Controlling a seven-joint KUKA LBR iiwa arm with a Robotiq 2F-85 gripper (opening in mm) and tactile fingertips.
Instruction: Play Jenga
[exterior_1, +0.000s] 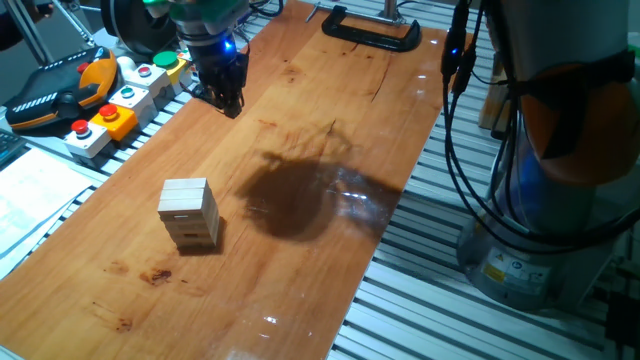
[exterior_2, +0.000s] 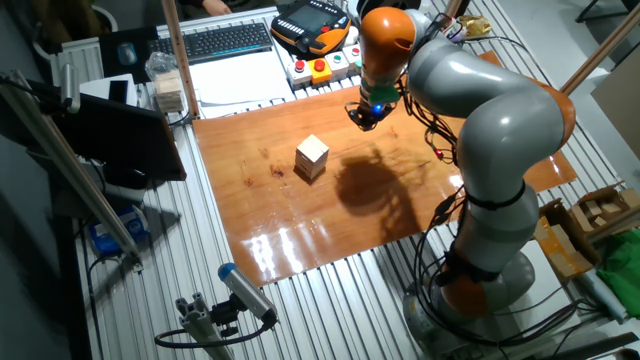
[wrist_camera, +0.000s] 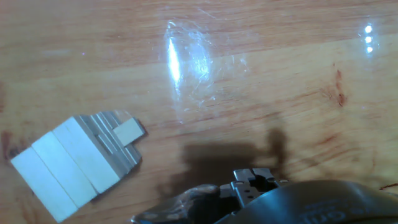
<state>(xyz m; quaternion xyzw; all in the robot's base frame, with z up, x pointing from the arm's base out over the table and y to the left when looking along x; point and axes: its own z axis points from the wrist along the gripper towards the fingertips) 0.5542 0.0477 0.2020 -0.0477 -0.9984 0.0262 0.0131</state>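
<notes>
On the table — Jenga, tool well apart.

No text can be read anywhere (labels appear only as blurs).

KUKA arm: grey shells, orange joint bands.

Links are smooth, rounded, light grey; orange rings sit at the joints, one big orange cap near the wrist. Black cables hang in loops along the body down to the round grey base, which carries a small label. The gripper is black and blocky, with a blue LED glowing above it and a green-lit ring further up. In the hand view a dark rounded housing with a metal bracket shows.
</notes>
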